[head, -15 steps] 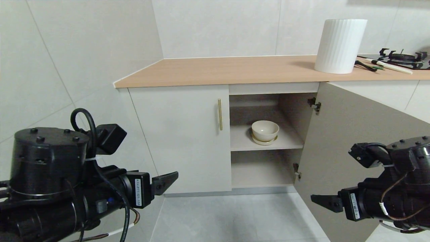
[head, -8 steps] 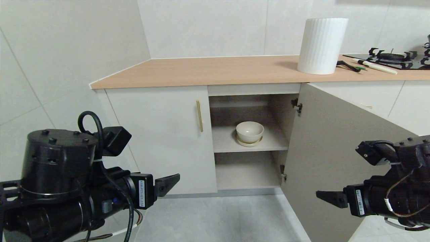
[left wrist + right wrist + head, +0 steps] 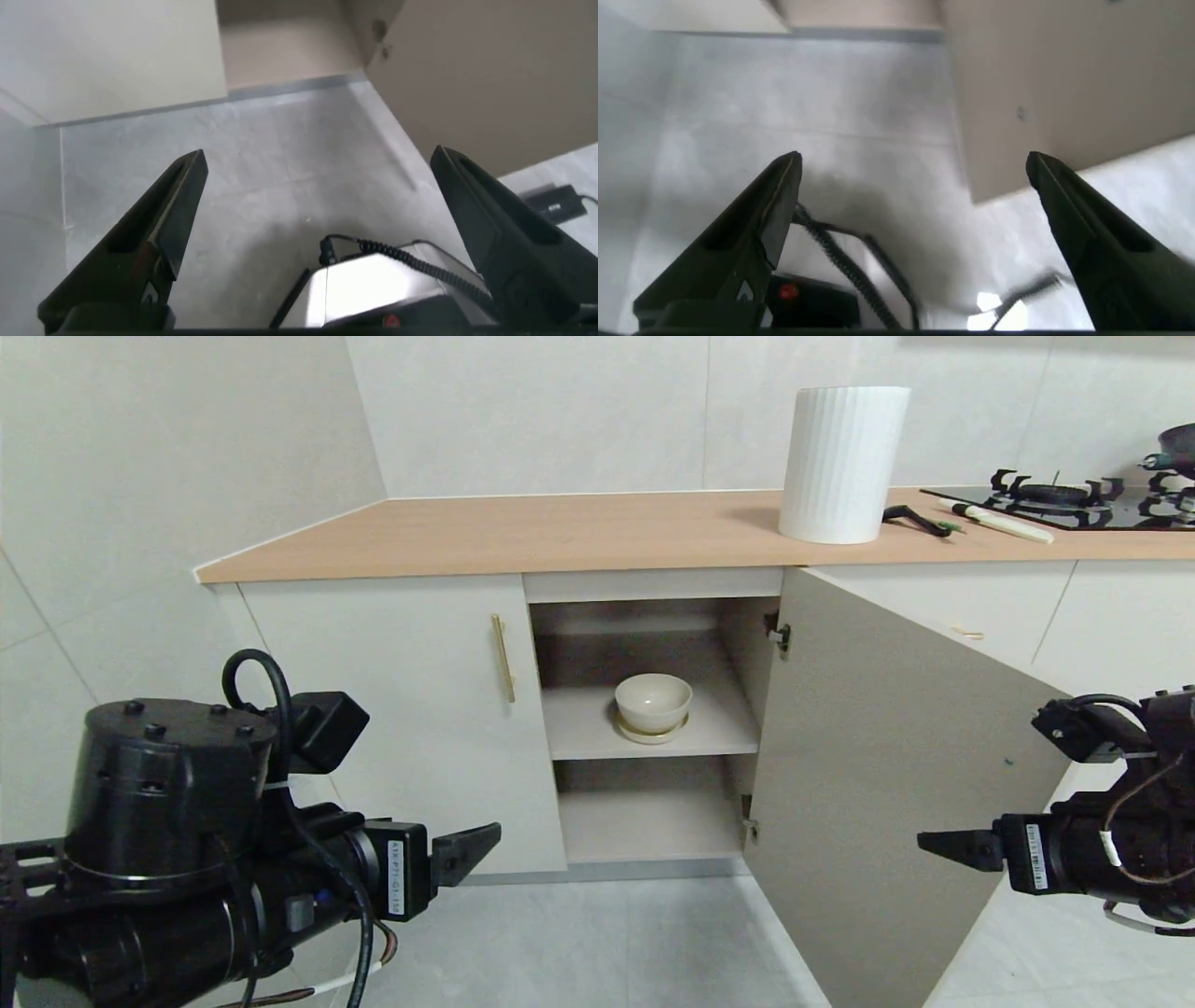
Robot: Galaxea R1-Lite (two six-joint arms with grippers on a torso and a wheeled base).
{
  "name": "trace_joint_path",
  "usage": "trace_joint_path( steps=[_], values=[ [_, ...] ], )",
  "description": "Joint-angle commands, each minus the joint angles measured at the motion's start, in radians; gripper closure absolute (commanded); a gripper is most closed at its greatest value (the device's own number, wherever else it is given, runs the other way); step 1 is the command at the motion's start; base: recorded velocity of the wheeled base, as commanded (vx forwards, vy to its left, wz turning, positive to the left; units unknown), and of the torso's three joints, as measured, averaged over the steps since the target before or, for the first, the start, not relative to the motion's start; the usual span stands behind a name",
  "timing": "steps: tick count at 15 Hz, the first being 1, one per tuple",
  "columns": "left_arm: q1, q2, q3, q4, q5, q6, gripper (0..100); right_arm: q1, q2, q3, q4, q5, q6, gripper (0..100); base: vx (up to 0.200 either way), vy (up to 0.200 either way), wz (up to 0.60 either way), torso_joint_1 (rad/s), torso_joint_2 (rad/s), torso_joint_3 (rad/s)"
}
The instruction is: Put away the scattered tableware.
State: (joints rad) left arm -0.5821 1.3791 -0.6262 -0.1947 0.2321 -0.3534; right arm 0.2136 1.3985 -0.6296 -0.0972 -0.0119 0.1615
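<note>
A cream bowl (image 3: 653, 701) rests on a small plate (image 3: 651, 735) on the middle shelf (image 3: 583, 733) of the open cabinet. Its right door (image 3: 878, 756) is swung wide open, while the left door (image 3: 401, 709) with a brass handle stays closed. My left gripper (image 3: 467, 852) hangs low at the left, well in front of the closed door; its fingers (image 3: 149, 243) are spread wide over the floor, holding nothing. My right gripper (image 3: 952, 847) hovers low at the right, in front of the open door, its fingers (image 3: 1083, 243) also spread and empty.
On the wooden countertop (image 3: 560, 532) stands a tall white ribbed container (image 3: 842, 463). Beside it lie a black-handled tool (image 3: 915, 518) and a pale utensil (image 3: 994, 520), with a gas hob (image 3: 1064, 495) at the far right. The lower shelf (image 3: 644, 821) is bare. Grey tiled floor (image 3: 635, 943) lies in front.
The head camera has panned right, shifting the cabinet and countertop leftward in the picture. The right gripper now sits a little farther right. Bowl and plate stay put.
</note>
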Motion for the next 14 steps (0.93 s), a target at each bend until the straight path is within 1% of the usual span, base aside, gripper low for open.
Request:
trace_joint_path(
  steps=[1,3,4,5,6,8,9,10,11,14],
  values=[
    [-0.001,0.009,0.0,-0.002,0.001,-0.001,0,-0.028,-0.059,-0.038,0.083,0.01,-0.01,0,0.0,0.0,0.0,0.0,0.0,0.0],
    [-0.001,0.012,0.0,-0.002,0.001,-0.001,0,-0.023,-0.138,-0.064,0.172,0.125,-0.023,0,0.0,0.0,0.0,0.0,0.0,0.0],
    [-0.001,0.014,0.0,-0.002,0.001,-0.001,0,-0.022,-0.185,-0.079,0.243,0.167,-0.036,0,0.0,0.0,0.0,0.0,0.0,0.0],
    [-0.001,0.014,0.0,-0.002,0.001,-0.001,0,-0.022,-0.204,-0.094,0.275,0.17,-0.042,0,0.0,0.0,0.0,0.0,0.0,0.0],
    [-0.001,0.014,0.0,-0.002,0.001,-0.001,0,-0.022,-0.216,-0.107,0.321,0.167,-0.051,0,0.0,0.0,0.0,0.0,0.0,0.0],
    [-0.001,0.011,-0.001,-0.002,0.003,-0.001,0,-0.033,-0.208,-0.107,0.318,0.145,-0.06,0,0.0,0.0,0.0,0.0,0.0,0.0],
    [-0.001,0.009,-0.001,-0.003,0.003,-0.001,0,-0.076,-0.181,-0.114,0.307,0.125,-0.066,0,0.0,0.0,0.0,0.0,0.0,0.0],
    [-0.001,0.009,-0.001,-0.005,0.004,-0.001,0,-0.089,-0.171,-0.116,0.301,0.119,-0.074,0,0.0,0.0,0.0,0.0,0.0,0.0],
    [0.001,0.012,-0.001,-0.006,0.004,-0.002,0,-0.132,-0.128,-0.117,0.283,0.086,-0.092,0,0.0,0.0,0.0,0.0,0.0,0.0],
    [0.002,0.012,-0.001,-0.006,0.004,-0.001,0,-0.154,-0.019,-0.096,0.169,0.012,-0.083,0,0.0,0.0,0.0,0.0,0.0,0.0]
  ],
)
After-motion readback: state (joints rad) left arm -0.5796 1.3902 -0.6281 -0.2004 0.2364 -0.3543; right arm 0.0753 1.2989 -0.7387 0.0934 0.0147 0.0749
